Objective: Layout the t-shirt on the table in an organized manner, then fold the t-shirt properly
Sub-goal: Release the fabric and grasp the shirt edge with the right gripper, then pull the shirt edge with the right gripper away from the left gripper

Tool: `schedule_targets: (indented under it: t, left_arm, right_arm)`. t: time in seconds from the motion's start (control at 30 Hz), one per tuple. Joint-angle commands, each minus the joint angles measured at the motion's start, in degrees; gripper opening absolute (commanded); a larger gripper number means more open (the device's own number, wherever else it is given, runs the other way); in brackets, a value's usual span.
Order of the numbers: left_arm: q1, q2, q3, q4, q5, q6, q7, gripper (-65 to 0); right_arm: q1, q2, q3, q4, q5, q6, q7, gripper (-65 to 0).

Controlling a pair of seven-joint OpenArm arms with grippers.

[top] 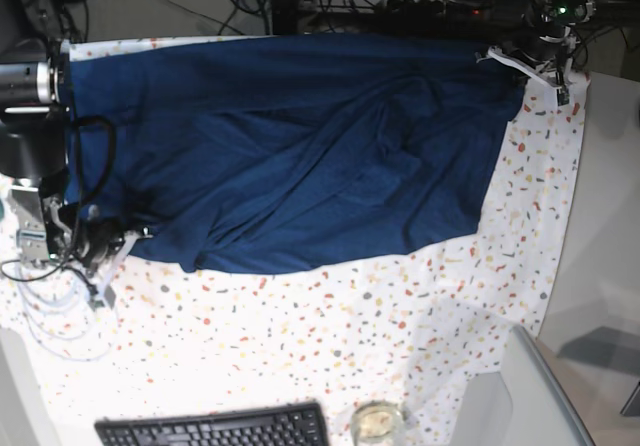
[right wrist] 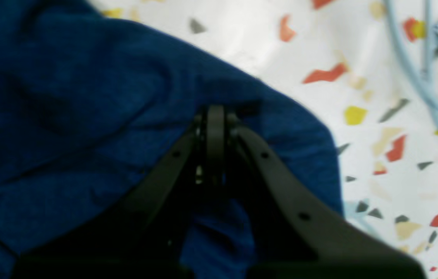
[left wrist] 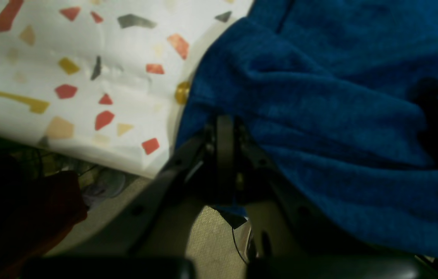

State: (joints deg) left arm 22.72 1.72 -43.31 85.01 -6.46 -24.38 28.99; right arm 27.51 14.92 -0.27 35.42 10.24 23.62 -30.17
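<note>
At the near edge of the base view we see a black keyboard [top: 215, 428] and a small glass dish [top: 376, 422] resting on the speckled table [top: 400, 316], with pale cables [top: 60, 311] looped at the view's left side. Beyond them the navy shirt [top: 290, 146] lies spread across the far half of the table, its long axis running side to side, one end toward each arm. Its far edge runs nearly straight along the table's far edge, while the near edge sags in a slanting line and the middle is rumpled with diagonal folds.

Our right gripper [right wrist: 215, 116], at the view's left, has its jaws pressed together on a bunched corner of the shirt [right wrist: 87, 116], near the pale cables [right wrist: 431, 77] on the table [right wrist: 319, 46]. Our left gripper [left wrist: 224, 124], at the far corner on the view's right, is likewise clamped tight on a fold of the shirt [left wrist: 339, 116], right at the table's [left wrist: 87, 77] edge, with floor visible below.
</note>
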Motion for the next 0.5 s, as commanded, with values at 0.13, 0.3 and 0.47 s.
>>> schedule_targets:
  t: [0.13,0.3,0.47]
  left_arm:
    - [0.1,-0.5,-0.3,-0.7,-0.5,0.0,-1.0,-65.0]
    - [-1.0,-0.6,-0.3,-4.6,-0.4,0.0,-1.1,-65.0]
    - [-1.2,-0.6,-0.3,-5.2,-0.4,0.0,-1.1,-65.0]
  right_arm:
    - [5.6,0.6,0.1,-11.2,0.5,-0.1,9.5,-65.0]
    - [6.8,0.6,0.1,-17.8,0.5,-3.4,17.2,-65.0]
    - [6.4,0.4,0.1,-18.1,0.5,-5.9,23.3,-64.8]
